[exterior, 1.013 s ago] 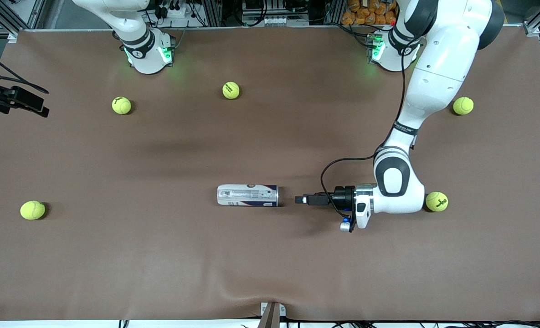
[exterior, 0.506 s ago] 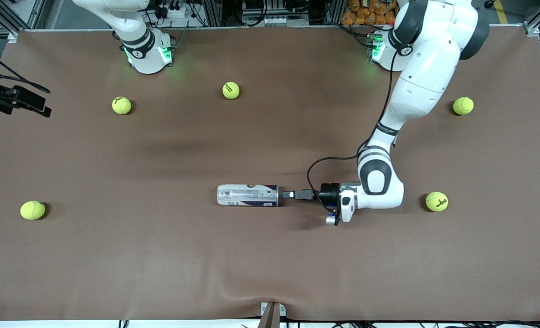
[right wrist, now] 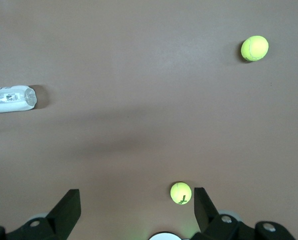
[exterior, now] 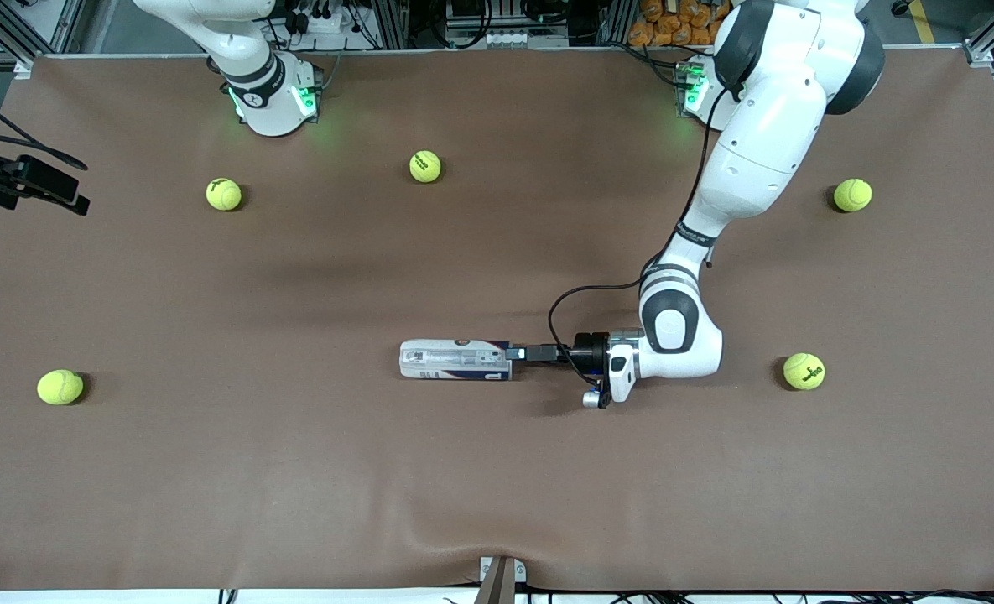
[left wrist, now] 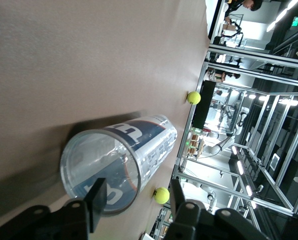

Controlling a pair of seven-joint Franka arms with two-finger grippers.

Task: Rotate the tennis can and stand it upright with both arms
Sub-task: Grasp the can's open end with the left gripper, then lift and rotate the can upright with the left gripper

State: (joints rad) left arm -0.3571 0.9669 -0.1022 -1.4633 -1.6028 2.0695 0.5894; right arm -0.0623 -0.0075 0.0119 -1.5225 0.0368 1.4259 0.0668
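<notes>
The tennis can lies on its side at the middle of the brown table, with its open end toward the left arm's end. My left gripper is low and level at that open end. In the left wrist view the left gripper is open. One finger is in front of the can's mouth and the other stands outside its wall. My right gripper is open and empty, high over the table near its own base. The can also shows in the right wrist view.
Several yellow-green tennis balls lie around: two near the right arm's base, one toward that end nearer the camera, two at the left arm's end. A black device sticks in at the table's edge.
My left arm has moved along the table toward the can, and its open gripper has reached the can's open end. The can has not moved.
</notes>
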